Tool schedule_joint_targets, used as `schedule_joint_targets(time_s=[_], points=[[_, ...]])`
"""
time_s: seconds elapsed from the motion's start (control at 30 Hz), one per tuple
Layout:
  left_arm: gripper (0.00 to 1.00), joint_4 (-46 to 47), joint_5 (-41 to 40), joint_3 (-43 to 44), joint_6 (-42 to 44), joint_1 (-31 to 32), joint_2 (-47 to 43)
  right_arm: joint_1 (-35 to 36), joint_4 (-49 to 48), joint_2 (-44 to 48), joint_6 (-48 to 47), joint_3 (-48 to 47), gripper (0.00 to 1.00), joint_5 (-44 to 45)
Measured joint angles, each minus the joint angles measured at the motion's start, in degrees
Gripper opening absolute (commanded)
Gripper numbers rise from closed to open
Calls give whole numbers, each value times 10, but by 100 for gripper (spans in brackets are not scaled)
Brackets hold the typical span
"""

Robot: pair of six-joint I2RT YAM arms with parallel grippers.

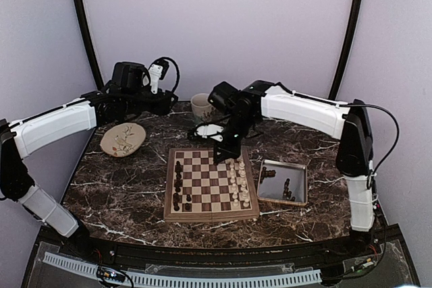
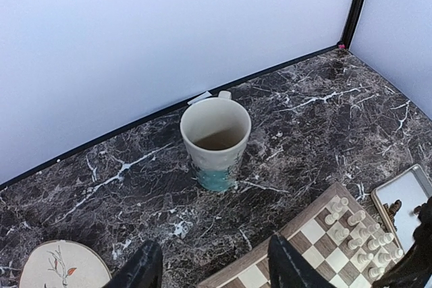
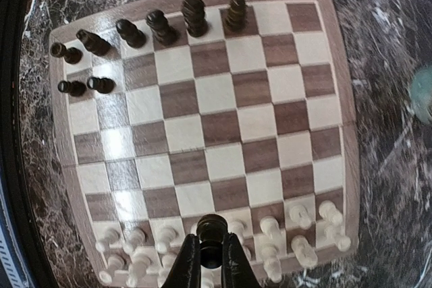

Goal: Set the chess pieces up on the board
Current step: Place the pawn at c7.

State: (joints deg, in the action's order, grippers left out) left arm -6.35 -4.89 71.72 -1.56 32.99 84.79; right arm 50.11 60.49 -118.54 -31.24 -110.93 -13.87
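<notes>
No text, label, brand, number or sign can be read in any of the three views.
</notes>
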Motion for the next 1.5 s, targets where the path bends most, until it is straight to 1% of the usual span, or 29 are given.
schedule_joint_targets(time_s=[0.17,0.3,0.43,0.73,1.27,1.4,1.5], points=[[56,4,-10,-4,-5,0,-8,52,15,-82,0,-85,7,2],[56,5,-17,-7,-12,-2,-12,79,28,-132,0,-142,7,2],[56,5,-16,-8,-23,-6,-12,96,28,-166,0,-171,7,1],[56,4,-13,-8,-32,-10,-12,108,26,-212,1,-200,7,-1],[56,2,4,-7,-36,-17,-12,122,26,-222,1,-207,9,-9],[56,2,9,-7,-36,-17,-12,123,24,-226,1,-207,11,-9],[56,2,12,-7,-36,-17,-12,123,24,-226,1,-207,17,-8]])
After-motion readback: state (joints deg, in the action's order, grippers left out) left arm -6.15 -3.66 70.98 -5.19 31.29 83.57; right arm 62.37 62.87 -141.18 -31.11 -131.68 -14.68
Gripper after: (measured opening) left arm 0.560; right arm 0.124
